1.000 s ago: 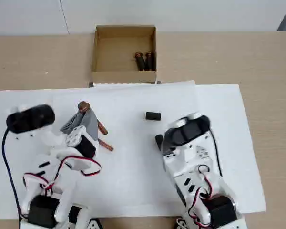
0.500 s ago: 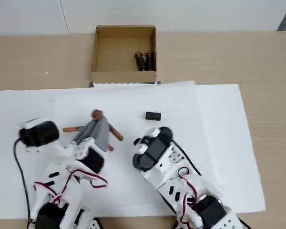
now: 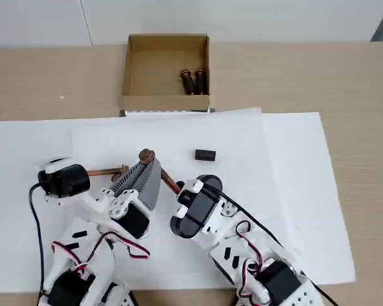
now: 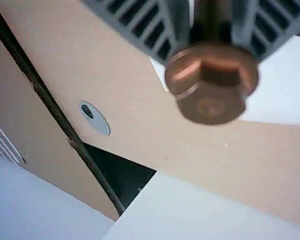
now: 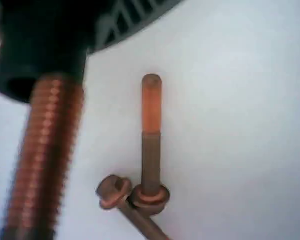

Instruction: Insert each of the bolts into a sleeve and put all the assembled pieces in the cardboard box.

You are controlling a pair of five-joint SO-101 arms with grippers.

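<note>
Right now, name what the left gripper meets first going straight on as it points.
Likely the near wall of the cardboard box: from above, the left gripper, shut on a bolt, aims there. Height unclear; it may clear it.

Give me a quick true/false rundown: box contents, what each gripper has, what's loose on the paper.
1. The cardboard box holds two assembled pieces. True.
2. The left gripper is empty. False: it is shut on the held bolt.
3. The right gripper grips a bolt by its head. False: it holds a black sleeve, with the held bolt's thread at its mouth.
4. No sleeve lies loose. False: a loose sleeve lies on the paper.
5. Two loose bolts lie on the paper, heads side by side. True.
</note>
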